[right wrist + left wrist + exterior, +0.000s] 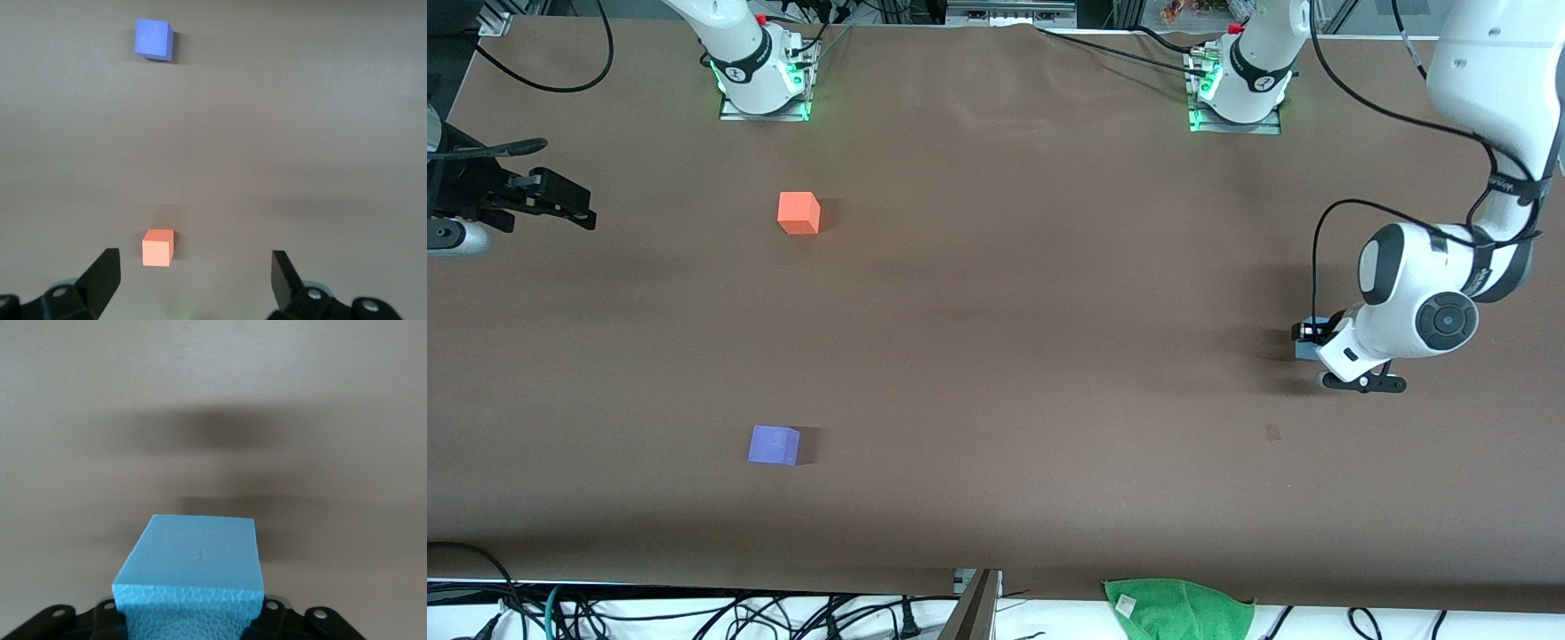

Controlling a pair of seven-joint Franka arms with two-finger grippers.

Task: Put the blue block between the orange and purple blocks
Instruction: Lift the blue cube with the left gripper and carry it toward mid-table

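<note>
Front view: the brown counter (996, 356) carried three small matte cubes; the orange block (799, 213) lay toward the right arm's end, farther from the front camera; the purple block (774, 444) lay toward the same end, nearer to that camera, well apart from the orange one; the blue block (1305, 349) sat low at the counter toward the left arm's end, far from both other cubes and largely hidden by the left hand (1309, 338). The left hand was closed on the blue block; only a sliver of blue showed beside its dark fingers in the front view; whether the block rested on the counter or was just clear of it could not be told.

Left wrist view: the blue block (193, 573) filled the lower centre, clamped between the two black fingers (107, 620) of the left hand (190, 623); bare counter (213, 407) lay past it.

Right arm: waiting; the right hand (560, 203) hung at the counter's edge at the right arm's end, its fingers spread wide and holding nothing. Right wrist view: the right hand (197, 277) stood open, with the orange block (158, 247) seen between its fingers (103, 277) on the counter below, and the purple block (154, 39) farther off.

A green cloth (1178, 609) lay at the counter's edge nearest the front camera.
</note>
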